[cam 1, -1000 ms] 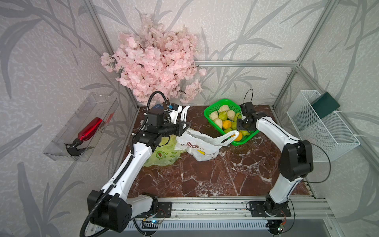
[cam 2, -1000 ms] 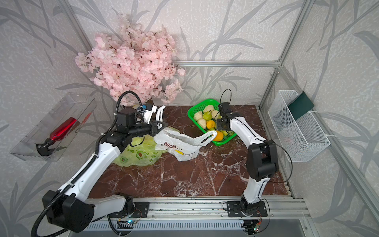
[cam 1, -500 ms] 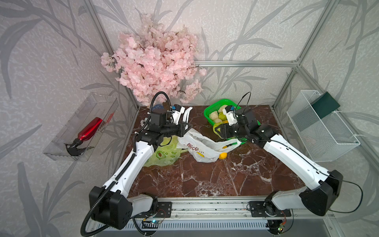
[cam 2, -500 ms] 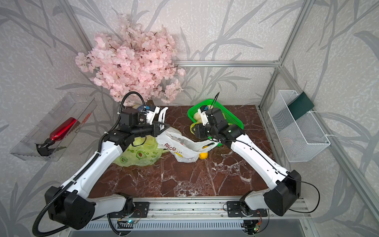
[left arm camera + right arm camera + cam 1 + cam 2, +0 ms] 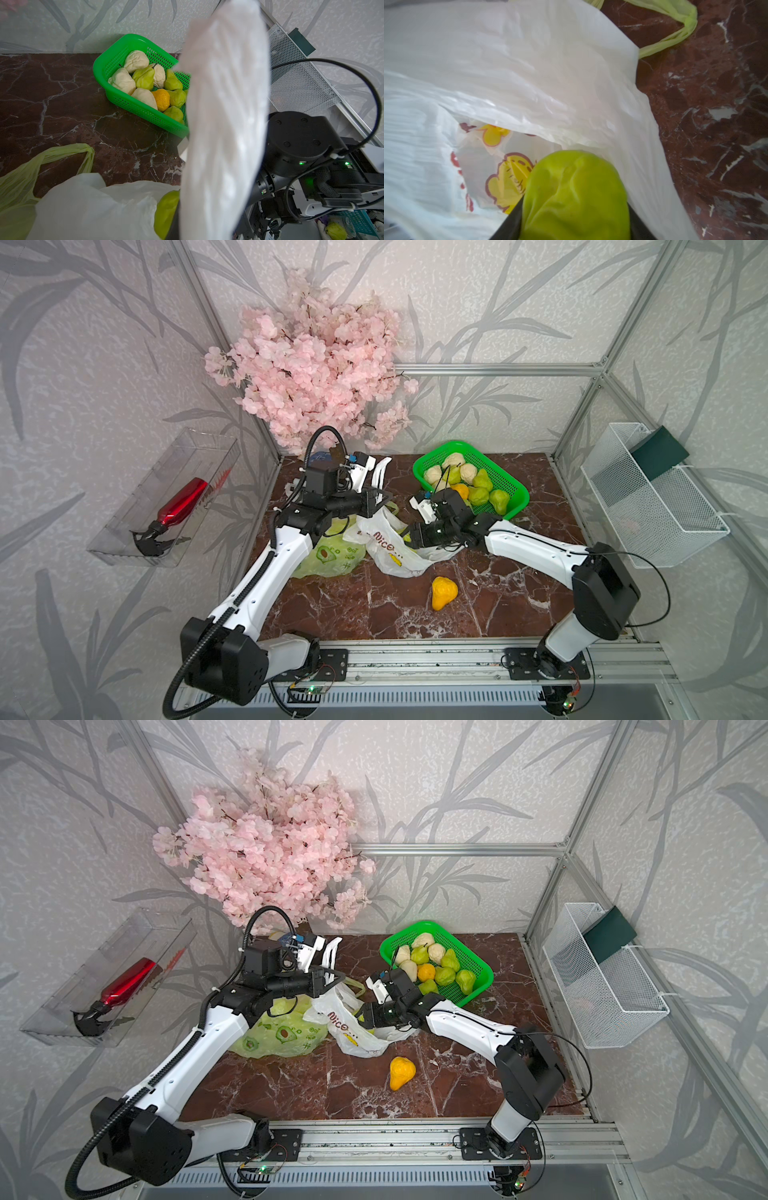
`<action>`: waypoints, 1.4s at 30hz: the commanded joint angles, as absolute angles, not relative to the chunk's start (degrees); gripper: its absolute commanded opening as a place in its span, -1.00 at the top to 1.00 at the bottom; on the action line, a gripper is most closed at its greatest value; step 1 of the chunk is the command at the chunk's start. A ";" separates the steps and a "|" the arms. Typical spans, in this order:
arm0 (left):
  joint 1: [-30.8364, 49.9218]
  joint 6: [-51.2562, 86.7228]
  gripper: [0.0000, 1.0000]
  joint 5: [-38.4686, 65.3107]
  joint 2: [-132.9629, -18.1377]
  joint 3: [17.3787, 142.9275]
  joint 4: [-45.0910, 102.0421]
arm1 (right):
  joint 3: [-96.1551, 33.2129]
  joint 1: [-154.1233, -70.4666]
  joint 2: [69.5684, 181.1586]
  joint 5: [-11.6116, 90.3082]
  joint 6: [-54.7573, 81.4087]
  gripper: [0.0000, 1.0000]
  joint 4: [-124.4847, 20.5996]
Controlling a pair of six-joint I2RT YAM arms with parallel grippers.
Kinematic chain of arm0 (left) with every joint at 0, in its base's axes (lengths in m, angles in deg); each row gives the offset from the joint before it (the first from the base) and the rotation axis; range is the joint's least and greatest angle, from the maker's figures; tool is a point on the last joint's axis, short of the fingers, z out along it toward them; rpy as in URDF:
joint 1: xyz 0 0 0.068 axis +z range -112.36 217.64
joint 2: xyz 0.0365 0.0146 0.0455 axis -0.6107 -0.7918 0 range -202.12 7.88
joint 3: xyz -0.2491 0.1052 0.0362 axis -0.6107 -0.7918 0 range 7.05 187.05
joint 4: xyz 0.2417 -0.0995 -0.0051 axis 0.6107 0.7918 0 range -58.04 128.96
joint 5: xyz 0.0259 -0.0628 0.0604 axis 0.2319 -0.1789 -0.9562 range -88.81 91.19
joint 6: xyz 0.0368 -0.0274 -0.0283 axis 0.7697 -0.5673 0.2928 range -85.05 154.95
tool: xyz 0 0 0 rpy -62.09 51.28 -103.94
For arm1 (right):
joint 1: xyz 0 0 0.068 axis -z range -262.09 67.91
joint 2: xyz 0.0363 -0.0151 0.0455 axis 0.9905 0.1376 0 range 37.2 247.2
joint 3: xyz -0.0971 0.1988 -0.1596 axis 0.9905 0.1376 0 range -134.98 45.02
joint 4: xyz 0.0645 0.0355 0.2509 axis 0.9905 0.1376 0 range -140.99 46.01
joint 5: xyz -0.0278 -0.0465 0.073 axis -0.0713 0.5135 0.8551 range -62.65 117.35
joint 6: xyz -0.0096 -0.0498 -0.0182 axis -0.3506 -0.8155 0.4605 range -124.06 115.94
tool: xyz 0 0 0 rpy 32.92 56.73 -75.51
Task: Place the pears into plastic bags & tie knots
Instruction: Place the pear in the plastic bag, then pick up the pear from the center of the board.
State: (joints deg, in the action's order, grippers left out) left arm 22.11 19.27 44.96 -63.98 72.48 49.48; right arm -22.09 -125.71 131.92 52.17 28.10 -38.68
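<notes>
Two hands are sharing one job: you are pinching a white handle (image 5: 224,104) of the thin white plastic bag with the red lettering (image 5: 390,551) in the left hand (image 5: 379,504), which is clamped fully shut on it and lifting that side so the mouth is gaping towards the right arm. The right hand (image 5: 411,536) is standing partway open around a glossy yellow-green pear (image 5: 575,197), gripping it by the sides and presenting it right at the bag's mouth, not yet inside as far as I can judge. More pears (image 5: 482,481), cream, green and orange, are waiting in the green perforated plastic basket (image 5: 519,494) at the back of the dark red marble tabletop (image 5: 365,614), within the right arm's easy reach, and one orange-yellow pear (image 5: 444,592) is lying loose on the tabletop, apart from both bags. The translucent yellow-green bag with avocado prints (image 5: 332,558) is slumping just beside the white one; whether its handles are tied, I cannot tell.
</notes>
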 commanded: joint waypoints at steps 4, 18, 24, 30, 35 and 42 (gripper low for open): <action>22.86 18.67 1.00 43.62 -62.21 72.47 48.34 | -28.26 -127.22 129.30 51.66 21.99 -0.64 -27.67; 27.17 16.72 1.00 28.93 -63.84 74.99 55.17 | -20.00 -123.49 105.52 38.81 19.19 -0.68 -0.06; 28.13 16.33 1.00 26.98 -63.71 75.25 55.45 | -10.46 -134.05 98.23 35.18 16.19 -0.76 12.61; 28.90 15.75 1.00 26.70 -62.57 76.19 55.33 | -7.71 -146.97 106.44 31.44 17.11 -0.96 8.63; 29.05 15.99 1.00 27.86 -61.18 75.73 55.91 | -6.73 -147.24 115.95 30.33 15.78 -0.97 1.29; 29.20 16.41 1.00 29.68 -61.18 75.85 56.57 | -7.45 -147.04 125.35 27.65 14.66 -0.96 -9.26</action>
State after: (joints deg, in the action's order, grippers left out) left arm 28.89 15.91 28.39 -61.99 74.25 55.46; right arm -6.88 -146.93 123.20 30.09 15.80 -4.32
